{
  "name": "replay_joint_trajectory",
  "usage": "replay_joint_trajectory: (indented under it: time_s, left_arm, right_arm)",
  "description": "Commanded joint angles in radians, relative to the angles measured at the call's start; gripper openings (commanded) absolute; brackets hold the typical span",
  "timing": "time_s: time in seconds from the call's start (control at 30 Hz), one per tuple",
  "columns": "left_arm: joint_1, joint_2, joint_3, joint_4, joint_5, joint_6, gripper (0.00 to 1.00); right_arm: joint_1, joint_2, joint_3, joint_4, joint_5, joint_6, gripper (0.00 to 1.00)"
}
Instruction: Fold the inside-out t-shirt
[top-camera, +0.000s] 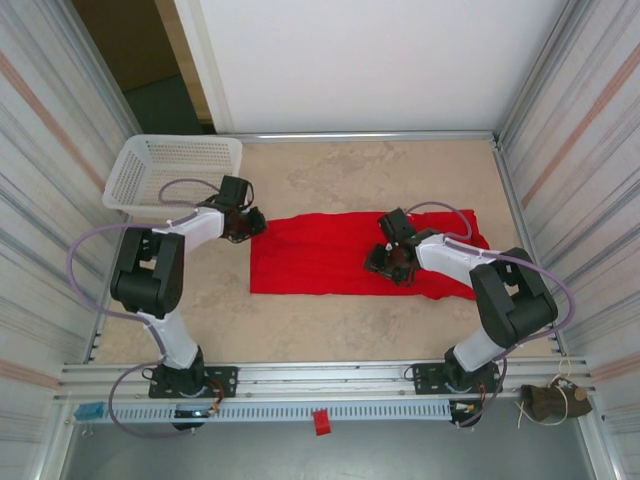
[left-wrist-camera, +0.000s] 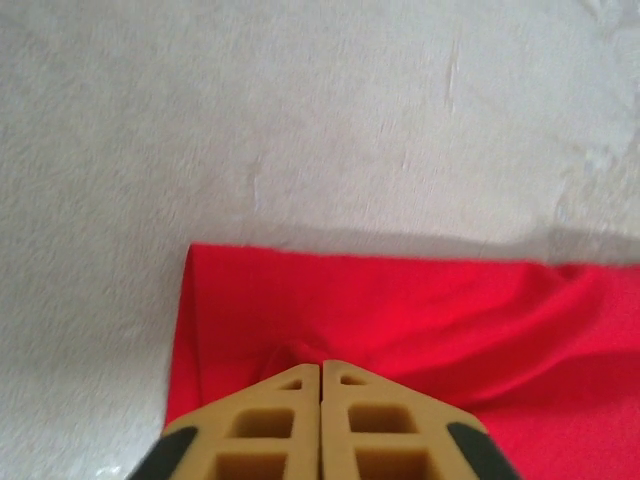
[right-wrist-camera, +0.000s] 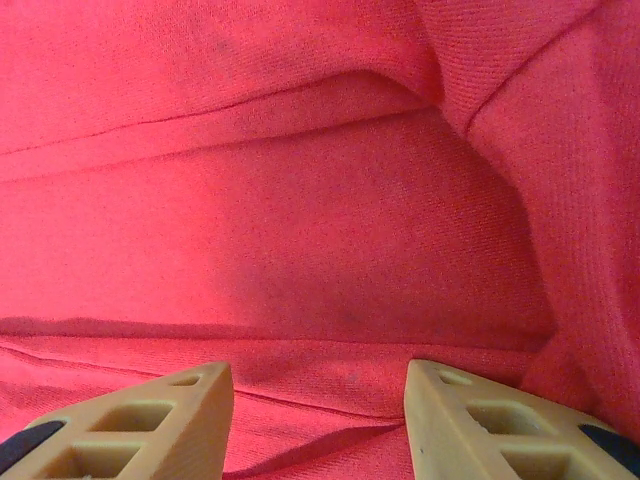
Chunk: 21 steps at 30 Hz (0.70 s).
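We take the t-shirt (top-camera: 320, 255) as our landmark: it lies flat in the middle of the table (top-camera: 400, 170), a long red band set crosswise. Over its right half the right gripper (top-camera: 388, 264) hangs low with fingers (right-wrist-camera: 150, 420) spread, cloth beneath them and nothing held. At its far left corner the left gripper (top-camera: 250, 226) has its fingers (left-wrist-camera: 260, 425) pressed together, and a small pucker at their tips suggests they pinch the edge. We judge this a tug outward to straighten the corner; next the left must let go, while the right stays still and open. Beyond the shirt's left end a white basket (top-camera: 175, 170) crowds the left arm's sweep.
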Motion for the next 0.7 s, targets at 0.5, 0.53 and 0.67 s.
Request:
replay_joint_trajectory:
  time_s: [0.5, 0.53, 0.67]
  left_arm:
    - [0.064, 0.039, 0.08, 0.028, -0.033, 0.052, 0.0]
    - [0.063, 0.036, 0.067, 0.036, -0.03, 0.048, 0.0]
    - [0.064, -0.017, -0.027, 0.092, 0.007, 0.031, 0.0]
  right_arm:
    - [-0.001, 0.036, -0.041, -0.017, 0.075, 0.085, 0.47]
    - [-0.002, 0.036, -0.04, -0.017, 0.077, 0.086, 0.47]
    - [-0.005, 0.029, -0.035, -0.021, 0.082, 0.089, 0.47]
